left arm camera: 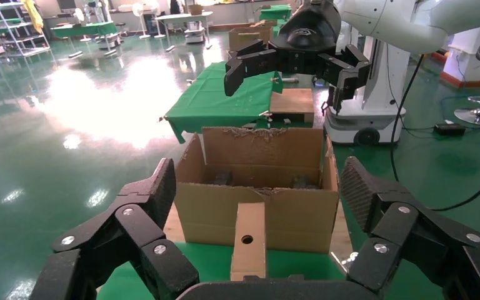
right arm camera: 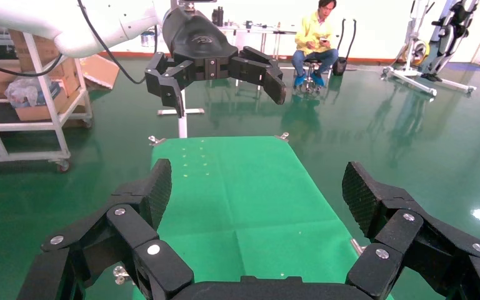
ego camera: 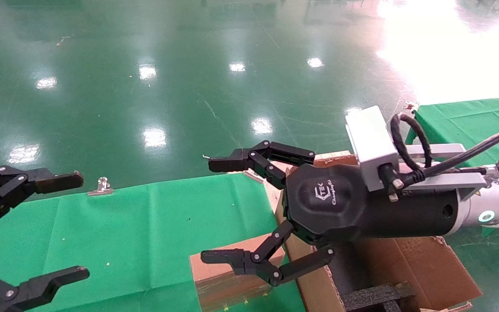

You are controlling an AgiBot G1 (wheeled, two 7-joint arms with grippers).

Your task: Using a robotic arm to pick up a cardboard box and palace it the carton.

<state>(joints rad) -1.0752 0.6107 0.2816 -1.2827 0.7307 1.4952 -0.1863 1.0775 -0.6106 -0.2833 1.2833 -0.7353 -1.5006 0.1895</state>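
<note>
The small brown cardboard box lies on the green-covered table, right beside the large carton, which holds black foam. My right gripper, on the white-sleeved arm, hovers open and empty above the box and the carton's near wall. My left gripper is open and empty at the table's left end. In the left wrist view, the box, with a round hole, lies between the open left gripper and the carton. The right wrist view shows the open right gripper over bare green cloth; the box is hidden there.
A metal clip holds the cloth at the table's far edge. A second green table stands at the right. A wooden board shows behind the carton. Shiny green floor lies beyond. A seated person and a shelf cart are far off.
</note>
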